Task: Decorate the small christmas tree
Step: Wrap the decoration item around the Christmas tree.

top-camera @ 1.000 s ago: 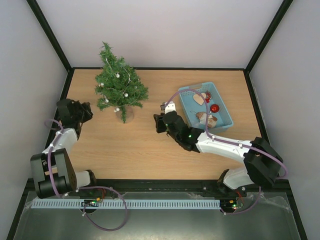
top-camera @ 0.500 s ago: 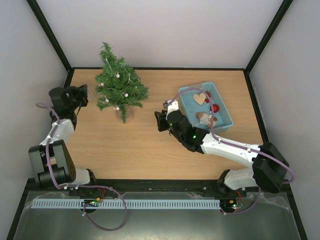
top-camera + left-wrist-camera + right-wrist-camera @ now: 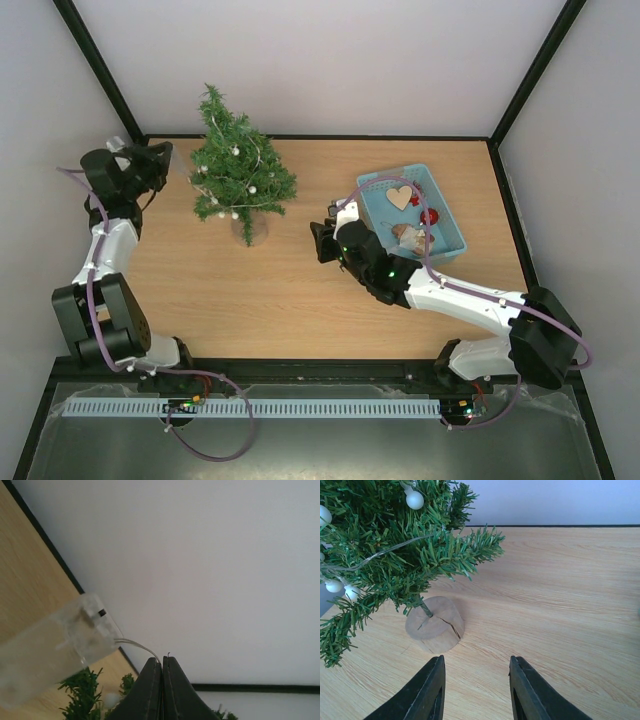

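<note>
**Two arms, one light string being finished**

The table (image 3: 300,290) carries the small christmas tree (image 3: 238,170) at ten o'clock, already strung with white bulbs. The blue tray (image 3: 390,174) of ornaments sits at two o'clock.

The right gripper (image 3: 476,661), jaws spread and empty, faces the tree's wooden base (image 3: 434,631). The left gripper (image 3: 160,160), at nine o'clock of the tree, has its jaws pressed together on the light wire (image 3: 137,645). The clear battery box (image 3: 55,650) hangs at the wire's end.

The next move is probably to move that box further toward the back-left corner.

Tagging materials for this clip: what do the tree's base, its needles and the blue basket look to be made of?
The tree base looks like raw light wood, matte, showing grain and a crack. The needles seem plastic: dark green, slightly glossy flat strips. The basket is likely moulded plastic, uniform light blue with a thin rim.
</note>
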### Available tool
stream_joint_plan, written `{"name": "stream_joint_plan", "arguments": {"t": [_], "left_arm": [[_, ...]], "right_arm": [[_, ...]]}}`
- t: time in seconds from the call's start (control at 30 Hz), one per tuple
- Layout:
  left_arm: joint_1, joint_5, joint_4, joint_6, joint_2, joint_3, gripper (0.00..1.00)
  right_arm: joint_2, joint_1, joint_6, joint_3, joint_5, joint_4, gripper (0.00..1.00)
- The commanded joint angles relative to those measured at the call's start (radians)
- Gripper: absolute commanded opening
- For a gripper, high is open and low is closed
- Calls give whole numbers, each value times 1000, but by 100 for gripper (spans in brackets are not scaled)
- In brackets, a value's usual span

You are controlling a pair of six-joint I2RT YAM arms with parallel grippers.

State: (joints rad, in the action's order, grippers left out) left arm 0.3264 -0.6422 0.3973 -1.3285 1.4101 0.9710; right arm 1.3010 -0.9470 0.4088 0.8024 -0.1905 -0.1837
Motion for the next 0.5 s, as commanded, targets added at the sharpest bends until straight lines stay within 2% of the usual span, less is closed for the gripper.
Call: {"name": "stream_joint_plan", "arguments": {"t": [0.0,0.27,0.47], "left_arm": [[3,-112,-78,161,45,73,2],[-13,-129,-302,465,71,178,2],[-49,-134,-376,574,115,245,2]], "right_arm": [[-29,-7,-14,-6,-25,8,34],[-35,-7,-7,-13,-24,5,34],[-45,-7,-13,-14,-32,3,34]]}}
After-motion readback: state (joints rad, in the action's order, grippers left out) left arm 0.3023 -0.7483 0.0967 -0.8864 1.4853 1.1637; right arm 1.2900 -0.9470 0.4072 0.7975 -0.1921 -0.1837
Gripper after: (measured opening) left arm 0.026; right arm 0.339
